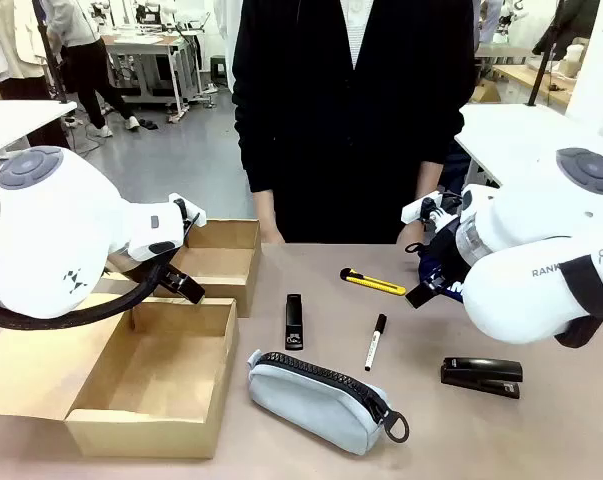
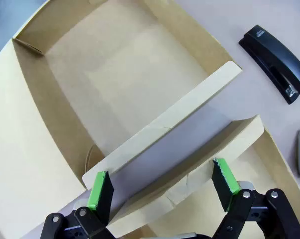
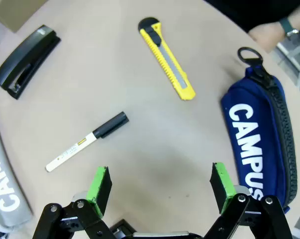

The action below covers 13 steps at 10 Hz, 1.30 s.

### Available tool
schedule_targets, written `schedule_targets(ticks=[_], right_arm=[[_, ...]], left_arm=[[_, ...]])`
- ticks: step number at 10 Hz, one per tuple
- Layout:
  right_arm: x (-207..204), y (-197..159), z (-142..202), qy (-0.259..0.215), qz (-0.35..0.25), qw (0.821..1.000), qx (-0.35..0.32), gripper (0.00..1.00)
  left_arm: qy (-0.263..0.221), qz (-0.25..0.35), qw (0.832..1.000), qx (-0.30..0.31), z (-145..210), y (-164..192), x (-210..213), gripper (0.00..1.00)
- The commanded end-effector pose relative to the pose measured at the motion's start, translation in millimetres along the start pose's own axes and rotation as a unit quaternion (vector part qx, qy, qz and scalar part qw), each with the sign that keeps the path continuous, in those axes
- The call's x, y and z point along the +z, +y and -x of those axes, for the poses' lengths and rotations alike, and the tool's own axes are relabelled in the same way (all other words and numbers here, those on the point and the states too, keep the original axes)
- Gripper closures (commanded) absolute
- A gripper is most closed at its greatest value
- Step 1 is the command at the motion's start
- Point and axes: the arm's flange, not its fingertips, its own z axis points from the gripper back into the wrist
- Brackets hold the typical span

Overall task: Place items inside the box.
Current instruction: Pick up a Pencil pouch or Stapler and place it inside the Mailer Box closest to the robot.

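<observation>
Hanging over an inner edge of the open cardboard box [image 1: 146, 435] at the left end of the desk [image 1: 541, 440], the left arm [image 1: 51, 230] has its jaws spread wide with nothing between them. The right arm [image 1: 541, 270] hovers above the desk, jaws likewise spread and empty, with the white marker [image 3: 85, 142] to one side and the navy pouch [image 3: 261, 144] to the other. Everything lies outside the box: the yellow knife [image 1: 373, 284], a black stapler [image 1: 294, 320] near the box, a second stapler [image 1: 481, 377] at the right, and the grey pouch [image 1: 316, 400] nearest the robot.

Beige table [image 1: 311, 268], black-clad person [image 1: 351, 120] behind
</observation>
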Motion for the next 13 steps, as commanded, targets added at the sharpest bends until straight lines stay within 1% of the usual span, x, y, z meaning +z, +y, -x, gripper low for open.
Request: schedule_targets(ticks=[1,13], right_arm=[[0.0,0.0,0.0,0.0,0.0,1.0,0.0,0.0],[0.0,0.0,0.0,0.0,0.0,1.0,0.0,0.0]], left_arm=[[0.0,0.0,1.0,0.0,0.0,0.0,0.0,0.0],[0.0,0.0,1.0,0.0,0.0,0.0,0.0,0.0]])
